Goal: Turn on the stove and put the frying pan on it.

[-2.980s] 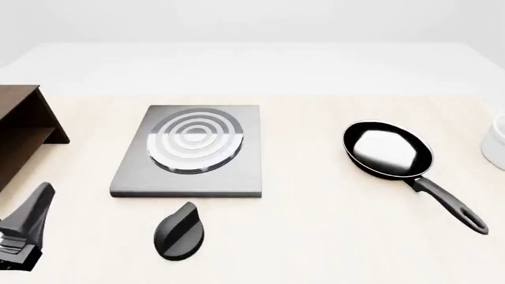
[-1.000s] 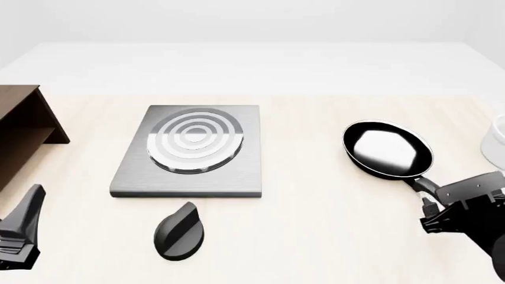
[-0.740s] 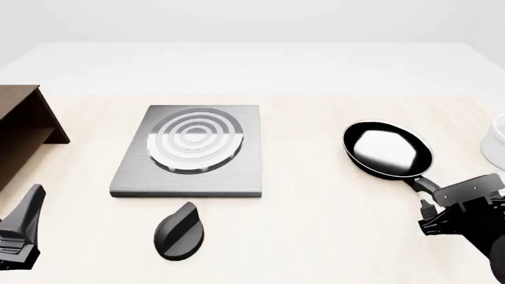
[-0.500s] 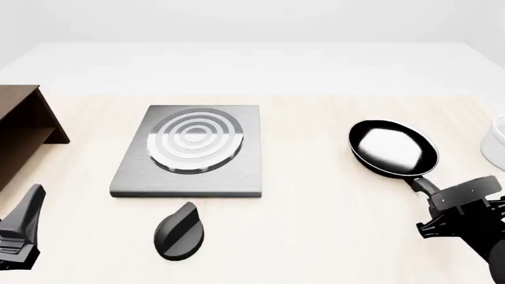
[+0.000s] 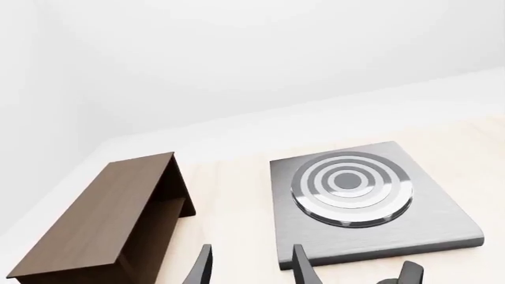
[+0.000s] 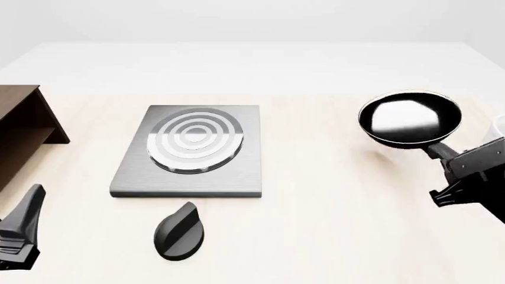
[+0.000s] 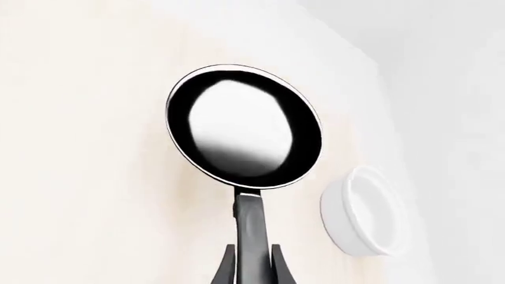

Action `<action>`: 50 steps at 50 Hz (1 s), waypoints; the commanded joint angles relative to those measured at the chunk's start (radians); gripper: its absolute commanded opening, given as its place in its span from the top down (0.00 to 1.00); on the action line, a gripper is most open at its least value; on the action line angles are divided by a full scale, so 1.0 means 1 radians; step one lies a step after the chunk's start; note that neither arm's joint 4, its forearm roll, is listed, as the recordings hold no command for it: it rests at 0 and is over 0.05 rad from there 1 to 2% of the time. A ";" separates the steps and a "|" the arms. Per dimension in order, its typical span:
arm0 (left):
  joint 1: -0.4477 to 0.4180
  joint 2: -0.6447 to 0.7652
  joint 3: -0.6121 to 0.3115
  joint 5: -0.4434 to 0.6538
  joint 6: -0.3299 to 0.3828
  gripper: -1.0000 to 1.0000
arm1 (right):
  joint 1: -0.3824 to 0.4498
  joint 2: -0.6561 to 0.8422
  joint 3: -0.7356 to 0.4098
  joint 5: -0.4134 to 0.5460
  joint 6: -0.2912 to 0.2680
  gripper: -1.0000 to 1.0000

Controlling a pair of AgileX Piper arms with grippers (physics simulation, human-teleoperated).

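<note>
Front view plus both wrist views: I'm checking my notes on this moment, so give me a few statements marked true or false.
1. The right gripper holds the pan by its handle. True.
2. The pan sits on the stove. False: it is to the right of the stove, apart from it, held by the gripper.
3. The knob lies near the stove's front edge, apart from it. True.
4. The left gripper grips the knob. False: its fingers are open with nothing between them.
5. A white cup stands beside the pan. True.
</note>
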 commanded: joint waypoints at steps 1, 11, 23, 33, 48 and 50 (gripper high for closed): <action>0.001 0.000 -0.001 0.001 0.001 0.00 | 0.067 -0.211 -0.104 0.173 -0.068 1.00; 0.008 0.000 -0.019 0.005 -0.010 0.00 | 0.154 -0.176 -0.194 0.220 -0.001 1.00; 0.007 0.061 0.028 -0.022 0.025 0.00 | 0.338 -0.080 -0.351 0.238 0.102 1.00; 0.005 0.247 0.030 -0.209 0.026 0.00 | 0.490 0.014 -0.485 0.245 0.192 1.00; 0.015 0.000 0.027 0.021 0.010 0.00 | 0.619 0.156 -0.588 0.220 0.284 1.00; 0.014 0.001 0.028 0.020 0.009 0.00 | 0.637 0.170 -0.592 0.213 0.302 1.00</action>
